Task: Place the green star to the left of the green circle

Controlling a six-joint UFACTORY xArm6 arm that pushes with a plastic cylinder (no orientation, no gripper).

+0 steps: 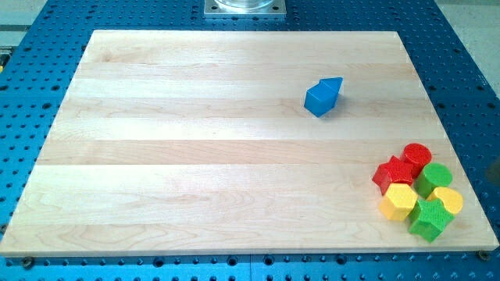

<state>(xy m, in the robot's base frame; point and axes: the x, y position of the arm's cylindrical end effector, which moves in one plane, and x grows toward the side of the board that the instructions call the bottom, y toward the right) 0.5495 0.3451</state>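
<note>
Tip out of view

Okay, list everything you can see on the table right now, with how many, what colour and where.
blue blocks: two, blue, touching each other, right of the board's centre toward the view's top; shapes unclear.
red cylinder: one, red, top of the cluster at the view's lower right.
red star: one, red, cluster's left side.
green circle: one, green, below the red cylinder.
yellow hexagon: one, yellow, below the red star.
yellow block: one, yellow, cluster's right edge; shape unclear.
green star: one, green, bottom of the cluster.
wooden board: one, pale wood, under all the blocks.
blue table: one, blue, perforated, around the board.
my tip: not in view.
</note>
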